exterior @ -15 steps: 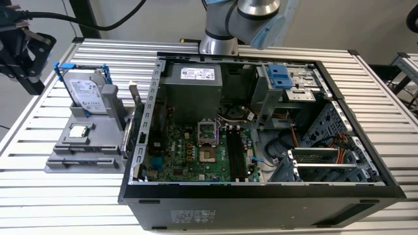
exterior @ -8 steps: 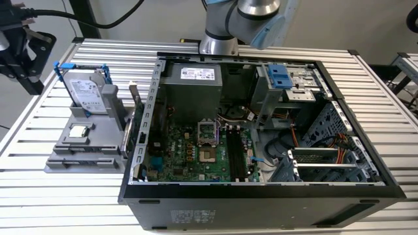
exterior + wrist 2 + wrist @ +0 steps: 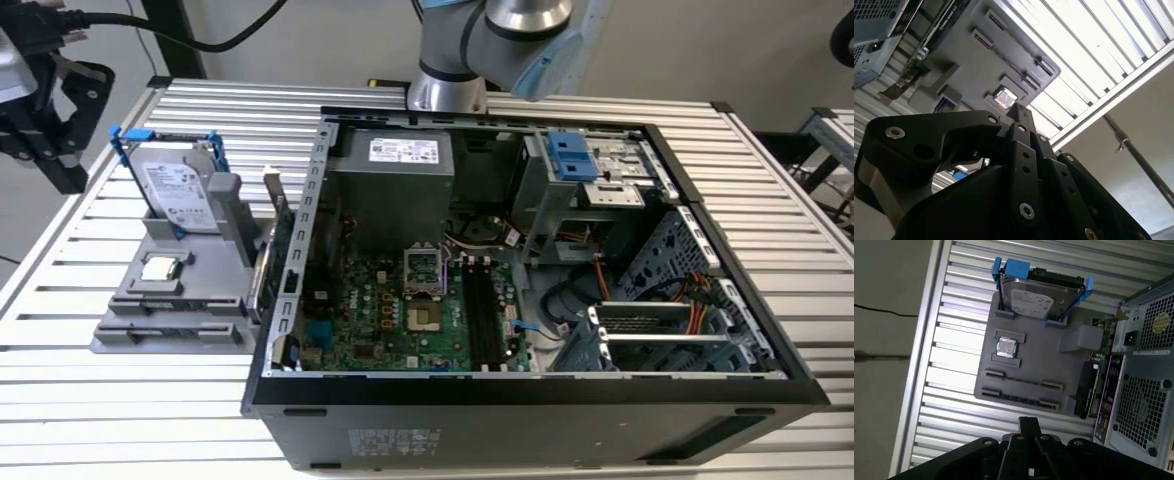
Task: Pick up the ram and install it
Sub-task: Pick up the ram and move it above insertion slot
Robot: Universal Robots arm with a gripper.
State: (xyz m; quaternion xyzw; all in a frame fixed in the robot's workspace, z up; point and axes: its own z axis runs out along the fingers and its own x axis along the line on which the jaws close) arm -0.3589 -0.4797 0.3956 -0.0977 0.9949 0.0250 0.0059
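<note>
Claw (image 3: 1029,422) hangs above the gray holder (image 3: 1049,365), which sits on the exterior view's left of the case (image 3: 534,400). The claw is closed. The ram (image 3: 1019,399) seems to sit edge-up in the holder row nearest the claw. Judgement: align along the stick and grip it mid-length. The exterior view adds the board's black slots (image 3: 483,318); the first wrist view gives the holder rows.

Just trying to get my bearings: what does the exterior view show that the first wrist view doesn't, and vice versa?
Exterior view: the inside of the open computer case, with the green motherboard and its black slots. First wrist view: the case's perforated back panel. Both: the gray holder, the hard drive in its blue frame and the small square chip.
</note>
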